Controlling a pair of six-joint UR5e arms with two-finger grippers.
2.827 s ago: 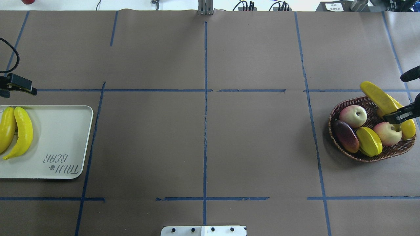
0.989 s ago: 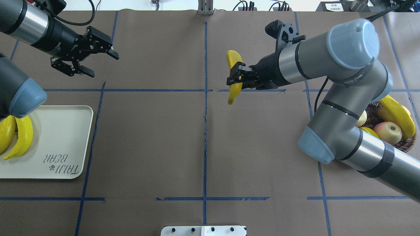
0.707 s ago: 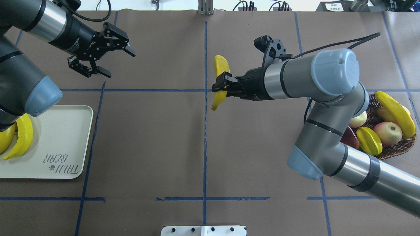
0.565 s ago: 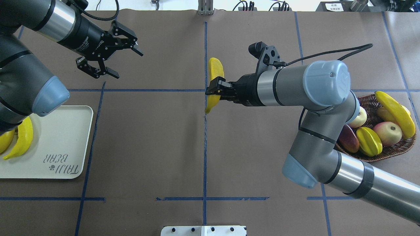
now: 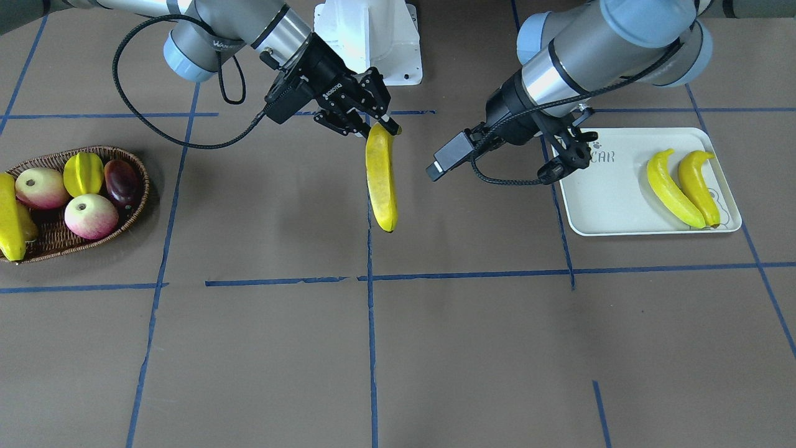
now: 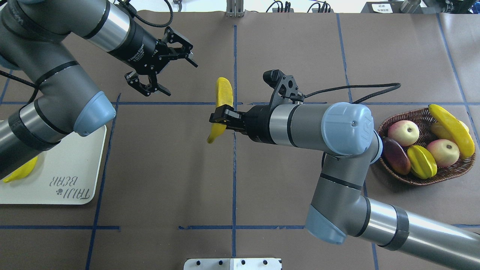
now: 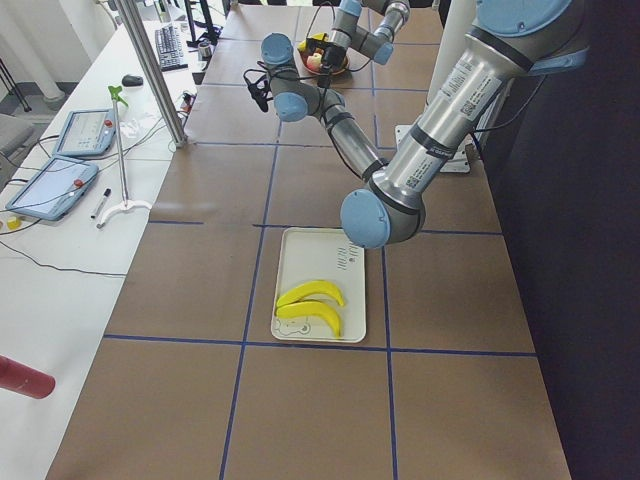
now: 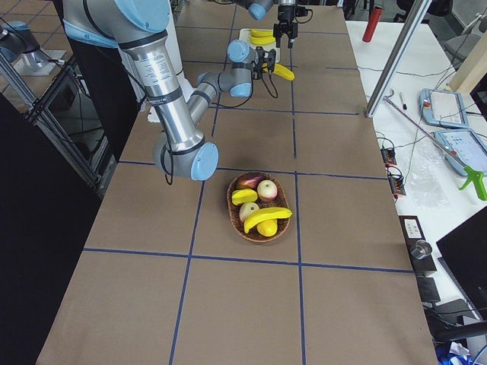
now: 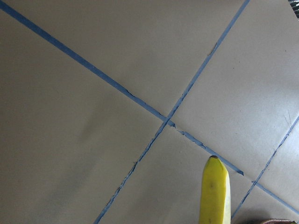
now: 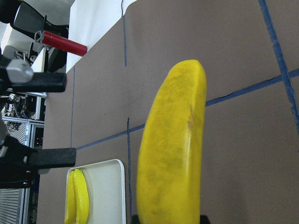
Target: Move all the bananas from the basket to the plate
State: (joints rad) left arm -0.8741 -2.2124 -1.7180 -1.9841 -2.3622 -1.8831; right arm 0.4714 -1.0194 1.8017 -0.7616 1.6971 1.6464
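Yellow banana [image 6: 224, 92] hangs over the worktop [image 6: 168, 168] by the centre tape line, pinched partway along by the right claw [image 6: 221, 117]. It is well apart from both the basket [image 6: 423, 180] and the plate [image 6: 75, 161]. The left claw [image 6: 180, 78] hovers near it on the plate's side, fingers spread wide and holding nothing. Two bananas [image 5: 670, 186] lie side by side on the plate. A last banana [image 6: 448, 125] rests across the basket's far rim, beside two apples [image 6: 403, 133], a starfruit [image 6: 422, 161] and a dark fruit [image 6: 395, 155].
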